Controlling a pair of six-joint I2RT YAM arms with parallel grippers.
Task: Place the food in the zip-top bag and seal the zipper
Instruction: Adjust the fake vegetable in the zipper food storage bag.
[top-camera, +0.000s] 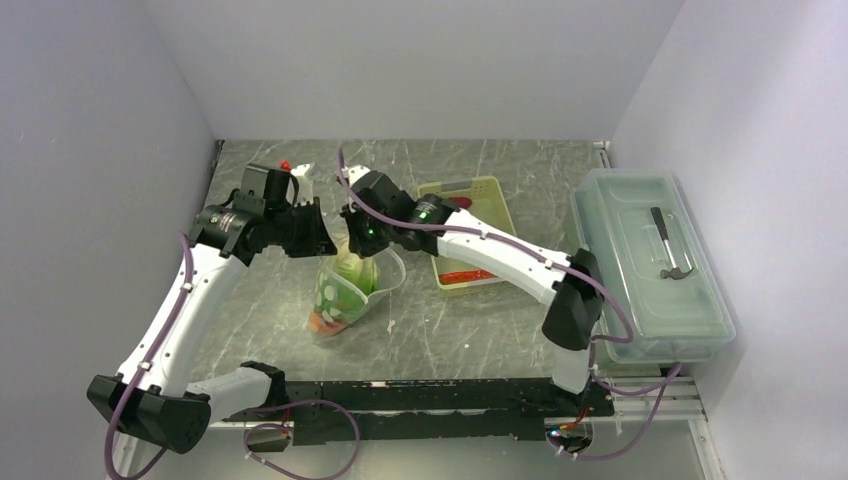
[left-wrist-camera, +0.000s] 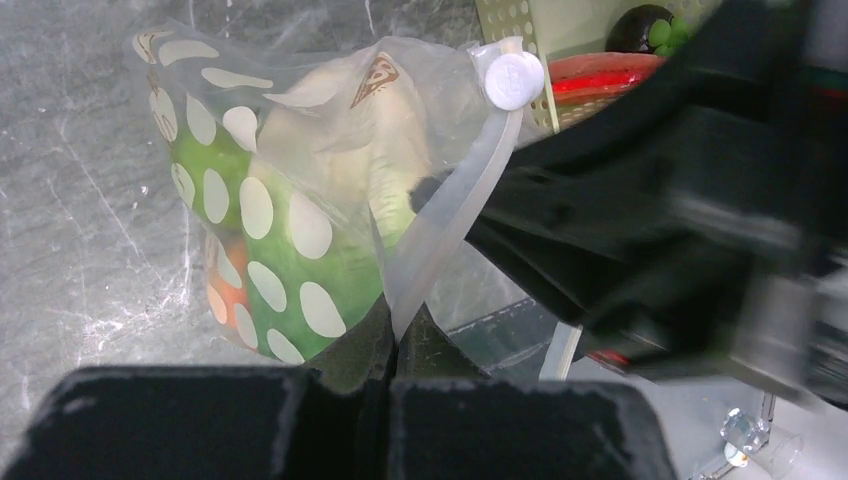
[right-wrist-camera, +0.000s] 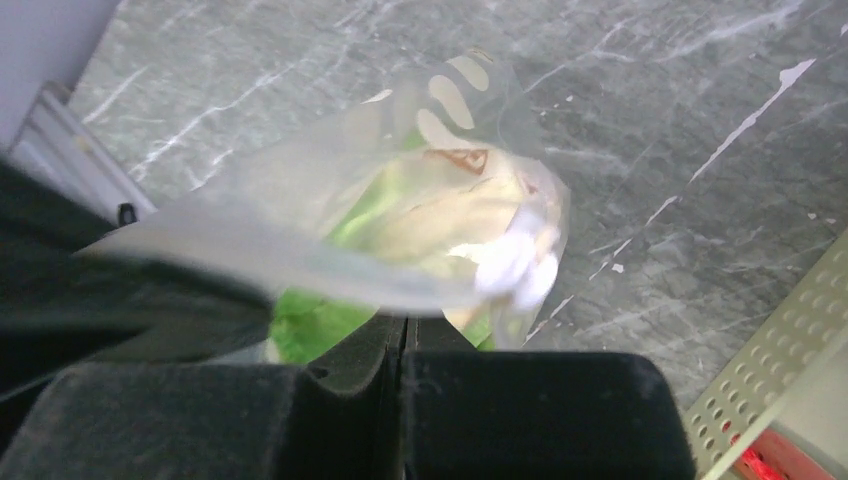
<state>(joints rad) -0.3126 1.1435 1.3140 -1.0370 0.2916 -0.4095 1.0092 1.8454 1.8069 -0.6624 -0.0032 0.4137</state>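
From the top camera, both arms reach in from the near edge and meet over the middle of the table (top-camera: 455, 335). The left gripper (top-camera: 322, 243) and right gripper (top-camera: 358, 240) sit just beside each other at the mouth of the zip-top bag (top-camera: 340, 295), which hangs below them with its bottom on the table. The yellow-green basket (top-camera: 482, 200) lies just right of the bag with the red strip (top-camera: 462, 277) in it. The clear lidded box (top-camera: 645, 305) runs along the right wall. Bare tabletop lies near and left of the bag. My left wrist camera gives what the top view hides: the zipper (left-wrist-camera: 452, 215) runs down from its white slider (left-wrist-camera: 511, 80) into the seam of my closed fingers (left-wrist-camera: 330, 400), so this claw pinches the strip. Green food (left-wrist-camera: 335, 270) and an orange piece (left-wrist-camera: 226, 292) show through the dotted plastic, and a dark purple piece with a green cap sits in the basket behind. On the right wrist camera the fingers (right-wrist-camera: 340, 400) are pressed together beneath the blurred bag mouth. I cannot tell whether they nip it.
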